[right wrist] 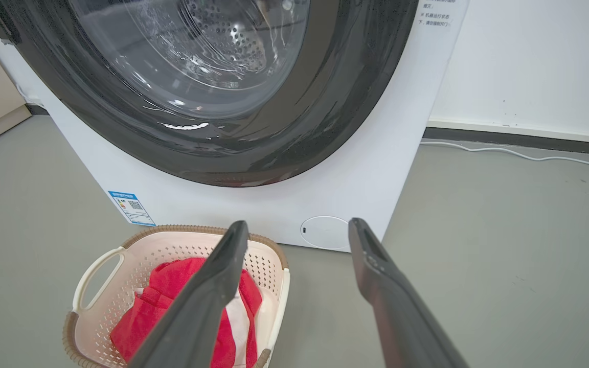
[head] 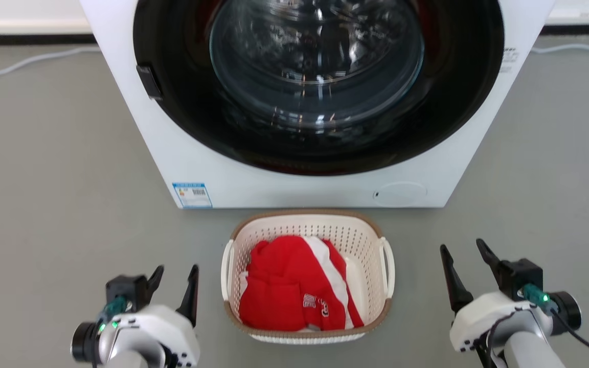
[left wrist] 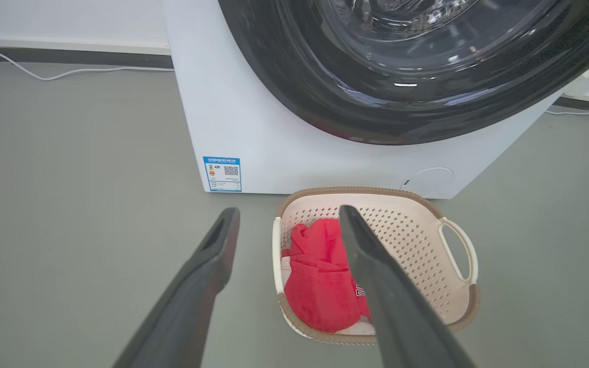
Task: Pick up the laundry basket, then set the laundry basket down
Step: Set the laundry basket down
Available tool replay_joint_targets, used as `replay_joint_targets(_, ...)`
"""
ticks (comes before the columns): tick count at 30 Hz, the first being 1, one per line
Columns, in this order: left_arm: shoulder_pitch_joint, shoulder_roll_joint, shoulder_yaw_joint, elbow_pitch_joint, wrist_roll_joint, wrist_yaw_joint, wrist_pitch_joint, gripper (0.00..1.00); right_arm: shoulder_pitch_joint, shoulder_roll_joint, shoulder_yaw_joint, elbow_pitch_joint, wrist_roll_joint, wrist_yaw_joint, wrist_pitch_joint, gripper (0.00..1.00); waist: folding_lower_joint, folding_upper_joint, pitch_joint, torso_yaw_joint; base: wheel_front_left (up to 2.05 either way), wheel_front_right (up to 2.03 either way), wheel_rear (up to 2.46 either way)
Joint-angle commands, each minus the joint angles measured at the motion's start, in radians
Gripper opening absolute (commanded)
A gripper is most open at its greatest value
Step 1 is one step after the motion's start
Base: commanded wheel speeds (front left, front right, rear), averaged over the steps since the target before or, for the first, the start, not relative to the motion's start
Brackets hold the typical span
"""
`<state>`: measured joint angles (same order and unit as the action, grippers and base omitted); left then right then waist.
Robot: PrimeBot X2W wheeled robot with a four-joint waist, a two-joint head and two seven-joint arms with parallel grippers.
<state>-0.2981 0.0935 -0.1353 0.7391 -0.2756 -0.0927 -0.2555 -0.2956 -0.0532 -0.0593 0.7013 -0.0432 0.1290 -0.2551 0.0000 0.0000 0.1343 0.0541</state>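
**Position.** The laundry basket (head: 274, 230) stood on the grey floor (head: 44, 179) directly before the washer (head: 294, 186). Its far rim was close to the machine's base, and I could not tell whether the two touched. It held a red and white garment (head: 284, 291).

**Grippers.** The left gripper (head: 177, 270) had its fingers spread wide with nothing between them. The right gripper (head: 462, 245) was equally wide and empty. Both pointed forward toward the washer. Neither touched the basket.

**Governing relation.** The basket lay between my arms, to the right of the left fingers and to the left of the right fingers. Its loops, the left handle (head: 227, 271) and the right handle (head: 389, 268), faced outward, one toward each gripper, so the line through them ran across my front. The outline looked near square from the head view, and I would not commit to a long axis.

**Nearer arm.** By my reading the left gripper was closer sideways to its handle, though it sat level with the basket's near half. The right gripper stood further out, about level with its handle. In the wrist views the left inner finger (left wrist: 381, 286) and the right inner finger (right wrist: 210, 296) crossed the basket in line of sight only.

**Judgement.** The pickup had not begun. Each arm would need to move inward to its handle. An uneven engagement risked tipping the load.
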Motion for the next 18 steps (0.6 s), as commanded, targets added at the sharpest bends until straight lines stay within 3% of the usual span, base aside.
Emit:
replay_joint_targets(1,0.011,0.019,0.038,-0.037,0.018,-0.004,-0.006,1.0,0.015,0.003,0.022,-0.04,0.0,0.002,-0.007,1.0,0.0,0.0,-0.03,-0.006,0.0,0.0,0.0)
replay_joint_targets(18,0.28,0.002,0.202,-0.345,0.052,-0.016,-0.006,1.0,0.244,0.003,0.026,-0.294,0.026,0.002,-0.007,1.0,0.0,0.0,-0.142,-0.051,0.0,0.0,0.0)
